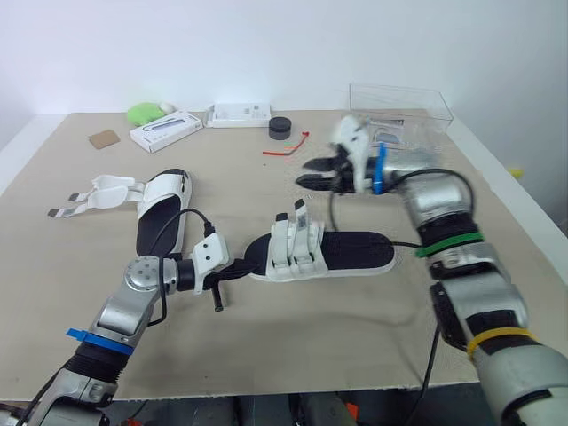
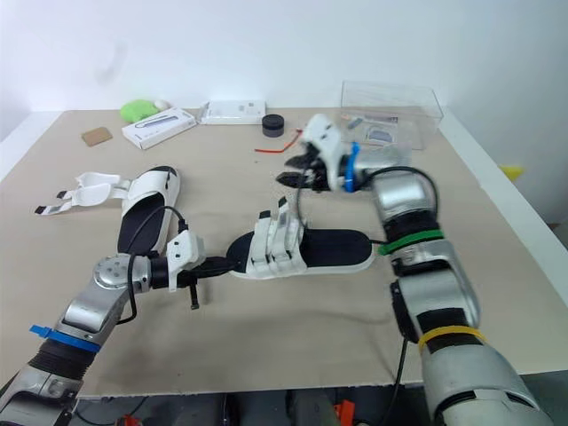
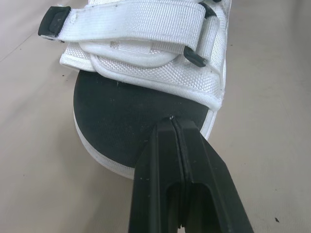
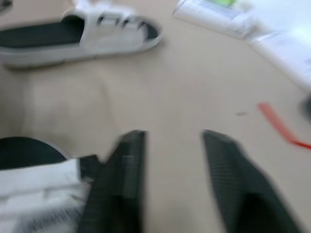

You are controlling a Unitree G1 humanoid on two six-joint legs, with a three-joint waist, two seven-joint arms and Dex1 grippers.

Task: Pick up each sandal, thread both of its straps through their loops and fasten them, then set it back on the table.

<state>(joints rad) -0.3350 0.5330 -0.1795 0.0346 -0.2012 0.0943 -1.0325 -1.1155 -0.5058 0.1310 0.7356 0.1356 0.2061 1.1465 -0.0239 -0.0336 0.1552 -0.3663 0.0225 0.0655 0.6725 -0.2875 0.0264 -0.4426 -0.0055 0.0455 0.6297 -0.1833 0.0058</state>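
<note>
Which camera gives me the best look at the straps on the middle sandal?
Left wrist view: the straps sit close up, laid across the sandal. Both eye views show them from farther off; the right wrist view catches just a part.

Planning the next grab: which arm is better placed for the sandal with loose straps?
Left, probably. That sandal lies nearer the left gripper, though shut; the open right gripper hovers farther away.

The left arm [image 1: 124,306] is silver and black, with a blue band [image 1: 98,340] and a loose black cable [image 1: 188,211]. The right arm [image 1: 439,200] wears a green band [image 1: 448,241] and a yellow band [image 1: 495,337].
</note>
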